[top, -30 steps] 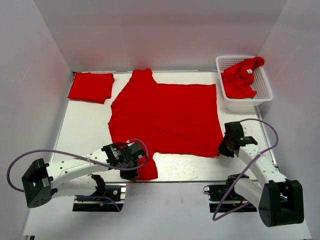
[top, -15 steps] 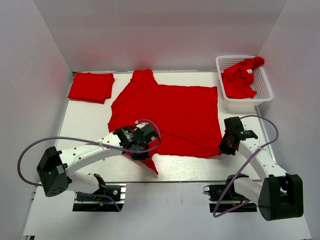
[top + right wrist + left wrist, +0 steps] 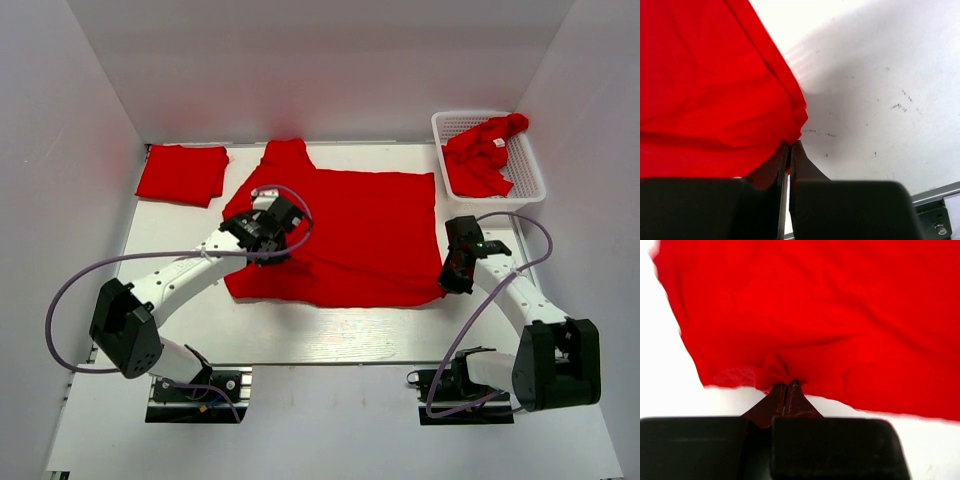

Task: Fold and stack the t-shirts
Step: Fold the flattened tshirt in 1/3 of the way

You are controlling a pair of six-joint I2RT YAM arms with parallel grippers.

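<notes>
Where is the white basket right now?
In the top view, the white basket sits at the table's far right corner, holding a crumpled red t-shirt, just right of the big spread-out t-shirt.

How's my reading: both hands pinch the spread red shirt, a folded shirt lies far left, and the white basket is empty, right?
No: the top view shows a crumpled shirt in the white basket. The left hand and right hand do pinch the spread red shirt; the folded shirt lies far left.

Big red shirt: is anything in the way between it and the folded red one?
No. Only bare table lies between the spread t-shirt and the folded t-shirt. Left end effector and right end effector grip the spread one.
</notes>
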